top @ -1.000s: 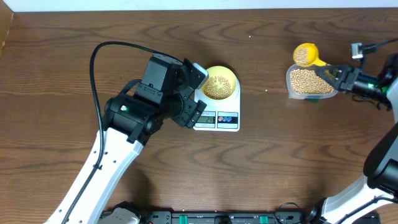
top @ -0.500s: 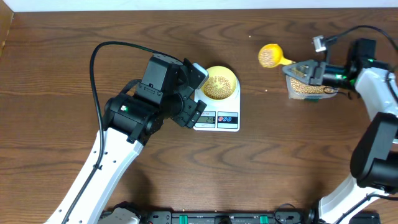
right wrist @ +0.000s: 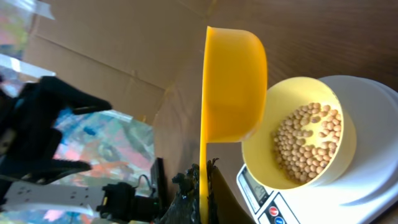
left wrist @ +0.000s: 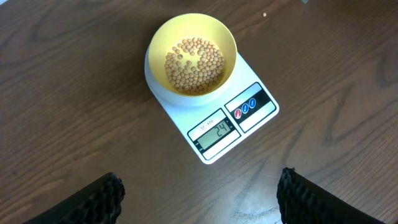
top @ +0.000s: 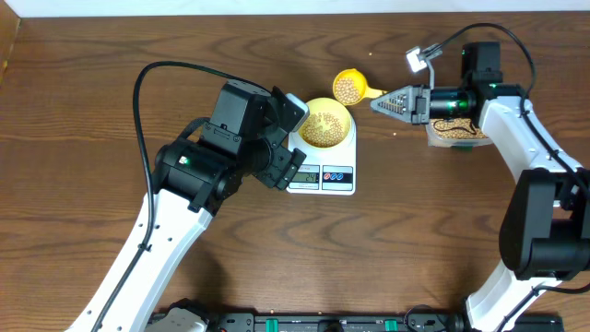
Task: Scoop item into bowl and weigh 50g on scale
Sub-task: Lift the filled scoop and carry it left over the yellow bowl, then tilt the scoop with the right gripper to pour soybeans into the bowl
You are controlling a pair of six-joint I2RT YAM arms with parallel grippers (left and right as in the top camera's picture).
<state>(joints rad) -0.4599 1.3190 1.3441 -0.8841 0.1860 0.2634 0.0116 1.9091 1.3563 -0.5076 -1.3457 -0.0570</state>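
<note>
Overhead cam, fixed, looks straight down on the table [top: 92, 55], set well back for a wide view. Left wrist cam looks down from close above, scale [left wrist: 217, 127] & bowl [left wrist: 163, 37] mid-frame, left gripper [left wrist: 199, 199] tips at the bottom corners. Right wrist cam, v. close & rolled sideways, sights along the scoop [right wrist: 233, 81] twd the same bowl & scale. All 3 views share those two.

Beans [left wrist: 194, 62] in yellow bowl [left wrist: 219, 31] on white scale [left wrist: 177, 107], display [left wrist: 214, 130] reading 24, brown table [left wrist: 74, 93]

yellow scoop [top: 348, 87], tan beans [left wrist: 194, 65], white scale [left wrist: 186, 112]
</note>
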